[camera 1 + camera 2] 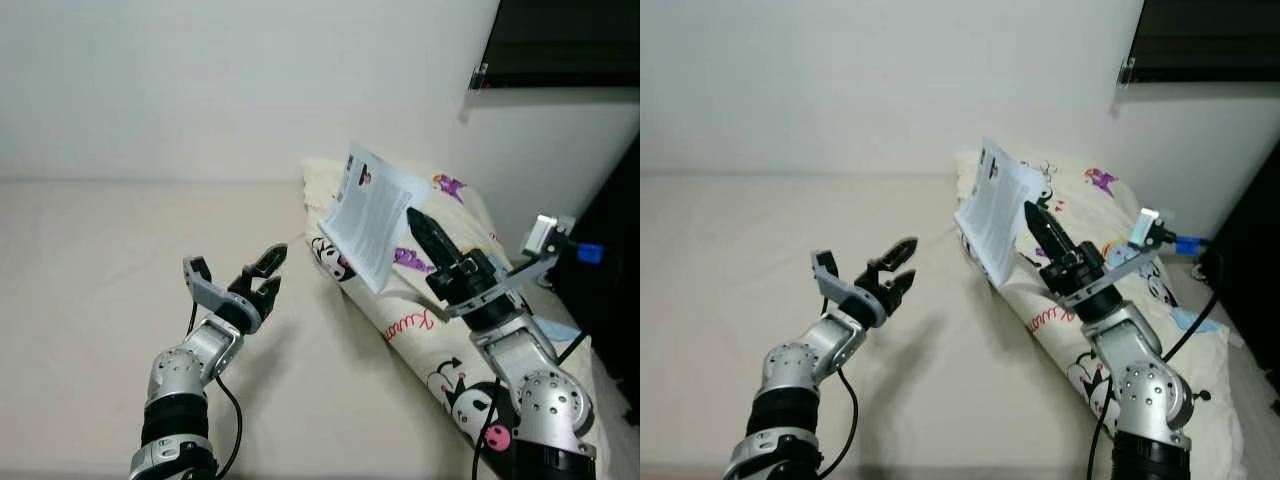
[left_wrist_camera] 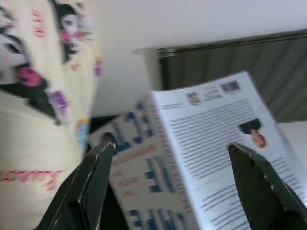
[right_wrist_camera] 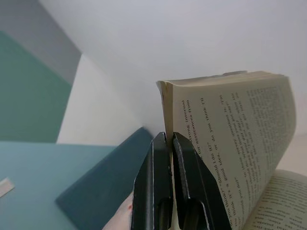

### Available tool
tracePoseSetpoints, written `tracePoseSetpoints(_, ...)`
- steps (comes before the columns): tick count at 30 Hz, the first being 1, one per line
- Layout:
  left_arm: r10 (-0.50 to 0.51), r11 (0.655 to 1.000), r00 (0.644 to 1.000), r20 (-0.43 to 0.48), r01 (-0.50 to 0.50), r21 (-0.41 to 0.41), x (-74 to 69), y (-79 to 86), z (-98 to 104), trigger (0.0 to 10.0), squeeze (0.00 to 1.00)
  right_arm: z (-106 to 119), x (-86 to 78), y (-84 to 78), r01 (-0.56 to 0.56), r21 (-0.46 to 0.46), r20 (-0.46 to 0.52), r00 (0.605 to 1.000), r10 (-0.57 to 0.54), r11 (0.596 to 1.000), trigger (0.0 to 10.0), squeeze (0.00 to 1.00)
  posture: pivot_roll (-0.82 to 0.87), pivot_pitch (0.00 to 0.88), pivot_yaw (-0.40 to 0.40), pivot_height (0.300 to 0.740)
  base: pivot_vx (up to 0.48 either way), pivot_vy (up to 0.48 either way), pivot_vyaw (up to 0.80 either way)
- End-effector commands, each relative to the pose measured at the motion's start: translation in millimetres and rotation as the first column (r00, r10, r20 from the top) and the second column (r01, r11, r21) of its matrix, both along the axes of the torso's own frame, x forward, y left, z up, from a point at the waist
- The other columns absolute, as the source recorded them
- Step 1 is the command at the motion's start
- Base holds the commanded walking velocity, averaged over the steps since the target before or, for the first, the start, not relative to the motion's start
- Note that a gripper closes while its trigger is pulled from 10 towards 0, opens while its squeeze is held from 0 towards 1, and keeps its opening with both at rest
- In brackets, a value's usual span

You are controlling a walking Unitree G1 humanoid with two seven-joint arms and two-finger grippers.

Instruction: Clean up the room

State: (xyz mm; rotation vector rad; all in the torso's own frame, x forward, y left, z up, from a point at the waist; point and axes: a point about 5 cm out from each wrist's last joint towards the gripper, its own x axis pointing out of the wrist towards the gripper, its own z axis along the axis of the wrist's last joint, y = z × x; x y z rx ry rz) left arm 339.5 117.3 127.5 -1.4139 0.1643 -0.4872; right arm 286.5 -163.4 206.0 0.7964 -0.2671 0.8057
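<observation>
A paperback book [image 1: 372, 215] with a white printed cover hangs open in the air above the bed, its pages fanning out [image 3: 230, 139]. My right gripper [image 1: 422, 232] is shut on the book's edge, away from the spine [image 3: 168, 143]. My left gripper [image 1: 262, 272] is open, held over the bed to the left of the book and apart from it. In the left wrist view the book's back cover [image 2: 225, 139] lies between and beyond the fingers [image 2: 96, 177].
A cream pillow [image 1: 420, 310] with cartoon prints lies along the bed's right side under the book. The beige bed sheet [image 1: 90, 280] spreads to the left. White wall behind, a dark window [image 1: 560, 40] at the upper right, dark furniture [image 1: 615, 250] at the right edge.
</observation>
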Motion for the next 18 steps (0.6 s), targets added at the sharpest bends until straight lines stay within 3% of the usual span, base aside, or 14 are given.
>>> tracePoseSetpoints(1, -0.042, 0.997, 0.998, 0.039, 0.044, -0.062, -1.3, -8.2, 6, 10.0, 0.00, 7, -4.4, 8.4, -0.065, 0.029, 0.050, 0.997, 0.064, 0.997, 0.0, 0.00, 0.06, 0.000, -0.008, 0.721, 0.000, 0.000, 0.00)
tracePoseSetpoints(3, -0.128, 0.989, 0.990, 0.065, 0.132, -0.066, -7.1, -19.4, 5, 10.0, 0.00, 7, -6.5, 18.2, -0.117, 0.056, 0.055, 0.992, 0.114, 0.992, 0.0, 0.00, 0.05, 0.000, -0.007, 0.736, 0.000, 0.000, 0.00)
tracePoseSetpoints(7, -0.176, 0.982, 0.982, 0.061, 0.179, -0.053, -11.6, -25.3, 1, 10.0, 0.00, 7, -8.8, 24.9, -0.149, 0.067, 0.059, 0.988, 0.145, 0.987, 0.0, 0.00, 0.05, 0.000, -0.007, 0.740, 0.000, 0.000, 0.00)
tracePoseSetpoints(11, -0.272, 0.961, 0.962, 0.031, 0.273, -0.037, -26.7, -36.1, -14, 10.0, 0.00, 9, -13.4, 39.2, -0.213, 0.094, 0.080, 0.975, 0.206, 0.972, 0.0, 0.00, 0.05, 0.000, -0.003, 0.740, 0.000, 0.000, 0.00)
tracePoseSetpoints(18, -0.213, 0.971, 0.977, 0.014, 0.213, -0.106, -26.3, -38.7, -16, 10.0, 0.00, 4, -16.7, 47.1, -0.254, 0.110, 0.058, 0.967, 0.249, 0.961, 0.0, 0.00, 0.04, 0.000, -0.014, 0.740, 0.000, 0.000, 0.00)
